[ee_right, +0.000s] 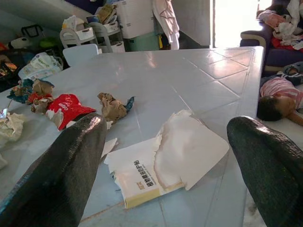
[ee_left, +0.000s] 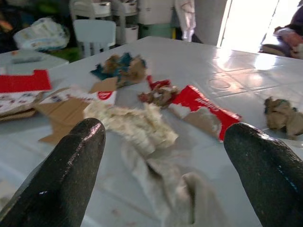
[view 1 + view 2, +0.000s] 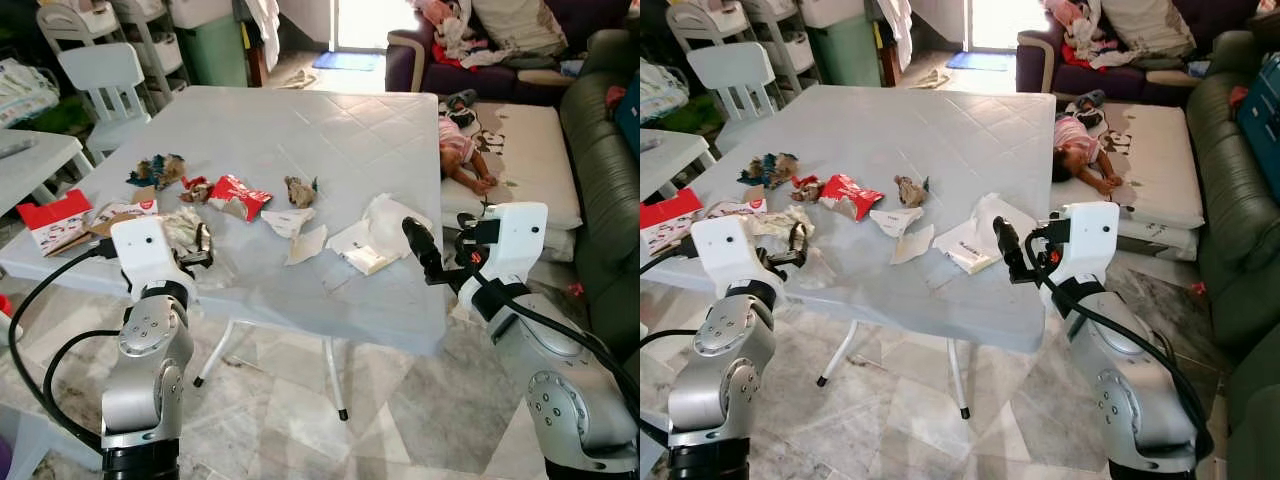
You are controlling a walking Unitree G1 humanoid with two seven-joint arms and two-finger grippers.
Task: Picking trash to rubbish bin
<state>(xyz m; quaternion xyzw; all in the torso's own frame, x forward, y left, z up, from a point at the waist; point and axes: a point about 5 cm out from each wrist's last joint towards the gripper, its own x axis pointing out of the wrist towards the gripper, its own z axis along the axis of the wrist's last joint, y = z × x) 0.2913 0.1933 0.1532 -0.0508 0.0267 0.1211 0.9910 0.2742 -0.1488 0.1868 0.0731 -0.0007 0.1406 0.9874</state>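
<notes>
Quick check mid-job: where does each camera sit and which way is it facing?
Head eye views: look forward and down over the table; both arms show, left gripper, right gripper.
Left wrist view: between open fingers at crumpled tissue.
Right wrist view: between open fingers at torn white packet.
Both wrist views share the red wrapper.

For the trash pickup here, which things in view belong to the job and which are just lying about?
Job:
- crumpled tissue between the open left end effector fingers
- torn white paper ahead of the open right end effector
- red wrapper
- brown paper wad

Lying about:
- white chair
- sofa
- floor mattress
</notes>
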